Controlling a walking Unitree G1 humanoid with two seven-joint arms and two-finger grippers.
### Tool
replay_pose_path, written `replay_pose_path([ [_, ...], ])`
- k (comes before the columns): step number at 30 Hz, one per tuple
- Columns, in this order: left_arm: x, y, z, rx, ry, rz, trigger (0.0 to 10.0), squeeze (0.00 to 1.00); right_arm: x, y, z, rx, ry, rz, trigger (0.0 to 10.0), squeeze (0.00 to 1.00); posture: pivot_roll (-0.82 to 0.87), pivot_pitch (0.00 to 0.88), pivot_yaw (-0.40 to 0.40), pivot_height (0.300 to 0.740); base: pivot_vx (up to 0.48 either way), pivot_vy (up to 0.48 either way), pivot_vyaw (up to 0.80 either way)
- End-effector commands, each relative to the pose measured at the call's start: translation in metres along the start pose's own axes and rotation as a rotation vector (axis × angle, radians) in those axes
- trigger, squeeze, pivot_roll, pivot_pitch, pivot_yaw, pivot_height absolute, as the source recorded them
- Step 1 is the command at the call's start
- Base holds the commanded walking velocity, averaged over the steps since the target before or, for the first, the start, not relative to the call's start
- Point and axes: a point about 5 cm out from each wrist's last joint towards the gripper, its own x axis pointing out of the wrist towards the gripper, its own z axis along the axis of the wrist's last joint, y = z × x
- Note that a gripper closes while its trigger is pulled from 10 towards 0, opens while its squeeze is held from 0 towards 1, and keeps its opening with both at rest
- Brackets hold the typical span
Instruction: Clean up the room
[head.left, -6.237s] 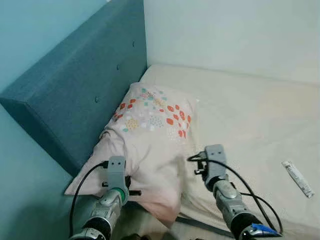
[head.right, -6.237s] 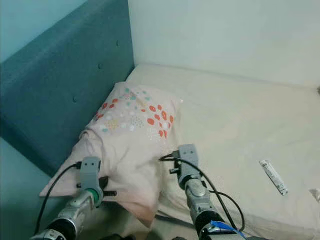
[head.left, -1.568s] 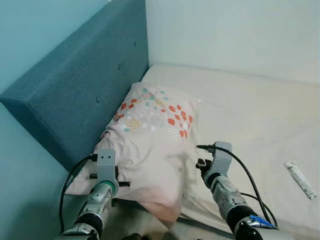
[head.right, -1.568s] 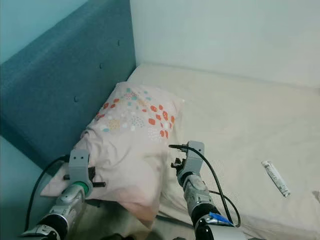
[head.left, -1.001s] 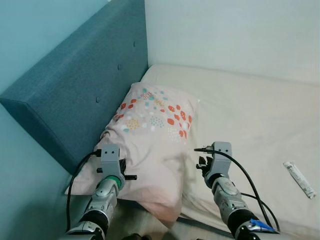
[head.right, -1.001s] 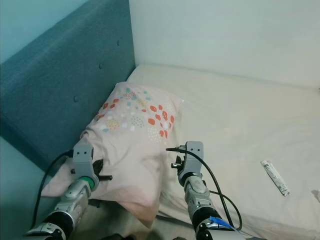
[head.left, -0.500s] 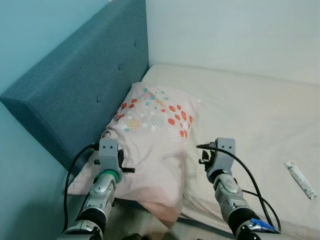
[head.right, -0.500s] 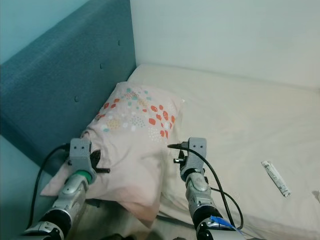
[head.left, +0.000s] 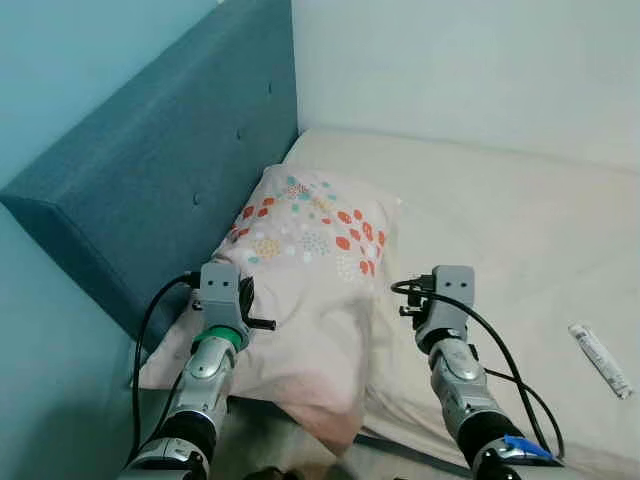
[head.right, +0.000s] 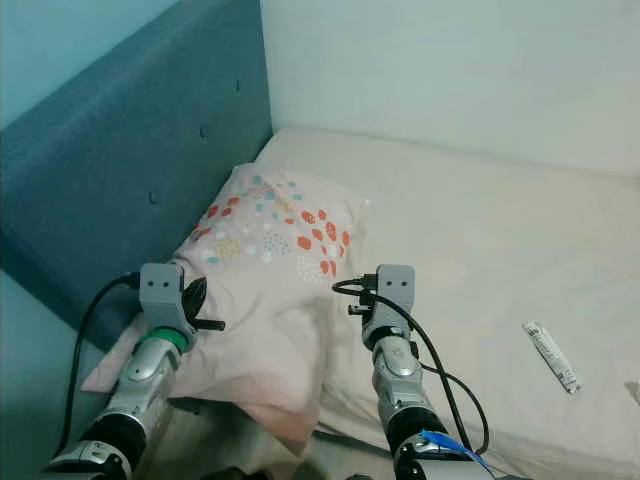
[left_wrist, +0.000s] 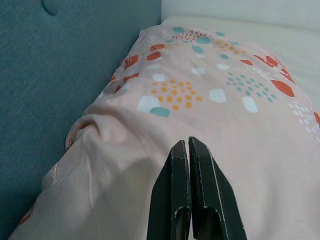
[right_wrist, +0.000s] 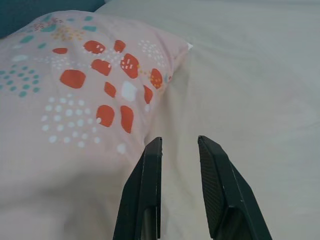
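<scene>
A pink pillow (head.left: 305, 270) with red, teal and orange dots lies on the cream mattress (head.left: 500, 230), against the teal headboard (head.left: 150, 190). Its near end hangs over the bed's edge. My left gripper (left_wrist: 188, 141) is shut with nothing between its fingers, and hovers just over the pillow's bunched left side near the headboard. My right gripper (right_wrist: 180, 141) is open at the pillow's right edge. One finger (right_wrist: 150, 170) is over the pillow, the other over the sheet. In the head views both wrists (head.left: 221, 293) sit level with the pillow's near half.
A small white tube (head.left: 597, 358) lies on the mattress at the far right. The headboard rises on the left and a pale wall (head.left: 470, 70) stands behind the bed. Open sheet stretches to the right of the pillow.
Both grippers have crept forward along the pillow's sides, the left one closer to the headboard side. The pillow has barely shifted.
</scene>
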Motion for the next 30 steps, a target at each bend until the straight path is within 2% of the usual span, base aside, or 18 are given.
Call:
replay_pose_path([
  [1, -0.0018, 0.0035, -0.003, -0.018, 0.013, 0.01, 10.0, 0.0, -0.0041, -0.0014, -0.0062, 0.011, 0.012, -0.018, 10.0, 0.0, 0.1, 0.0, 0.081, 0.74, 0.0, 0.0, 0.0],
  [25, -0.0024, -0.004, -0.0085, -0.029, 0.061, -0.049, 10.0, 0.0, -0.0034, 0.0032, -0.0095, 0.007, 0.05, 0.007, 10.0, 0.0, 0.1, 0.0, 0.081, 0.74, 0.0, 0.0, 0.0],
  [28, -0.002, -0.0054, -0.008, -0.044, 0.06, -0.055, 10.0, 0.0, -0.0034, 0.0039, -0.0097, 0.009, 0.051, 0.013, 10.0, 0.0, 0.1, 0.0, 0.081, 0.74, 0.0, 0.0, -0.8],
  [30, -0.0016, -0.0039, -0.0058, -0.006, 0.046, -0.038, 10.0, 0.0, -0.0035, 0.0045, -0.0098, 0.01, 0.052, 0.017, 10.0, 0.0, 0.1, 0.0, 0.081, 0.74, 0.0, 0.0, -0.8],
])
